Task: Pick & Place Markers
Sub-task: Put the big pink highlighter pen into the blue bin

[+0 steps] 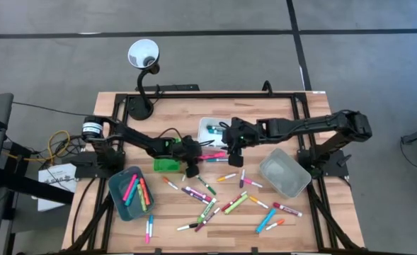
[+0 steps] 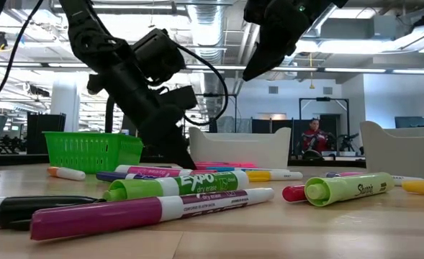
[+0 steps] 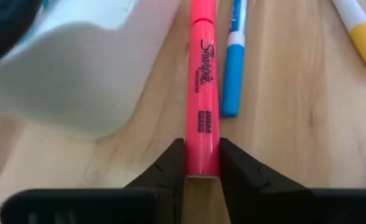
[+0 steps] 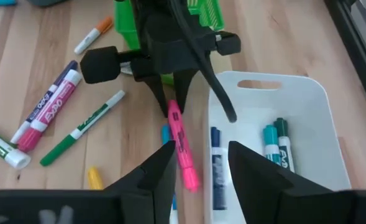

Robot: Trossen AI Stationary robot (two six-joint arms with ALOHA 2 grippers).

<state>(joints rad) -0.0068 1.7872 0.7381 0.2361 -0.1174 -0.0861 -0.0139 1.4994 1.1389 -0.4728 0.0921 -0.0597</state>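
Note:
A pink marker (image 3: 202, 93) lies on the wooden table beside the white tray's (image 4: 307, 99) wall, with a blue marker (image 3: 233, 68) next to it. My left gripper (image 3: 202, 169) is down at the table and shut on the pink marker's near end (image 4: 172, 113). My right gripper (image 4: 201, 165) hangs open above the same spot with nothing between its fingers, and shows high up in the low view (image 2: 258, 68). More markers (image 1: 215, 202) lie loose on the table's near half. My left gripper pinches the pink marker's end (image 3: 202, 163) between its two fingers, one on each long side. The fingers (image 3: 170, 167) come slanting down from the table's left. The marker runs straight on ahead of them and lies along the table.
A green basket (image 1: 167, 164) stands just left of my left gripper. A teal tray (image 1: 117, 185) holding markers sits at near left, and a clear grey tray (image 1: 284, 173) at right. The white tray holds several markers (image 4: 276, 140). A lamp (image 1: 143, 53) stands at the far left.

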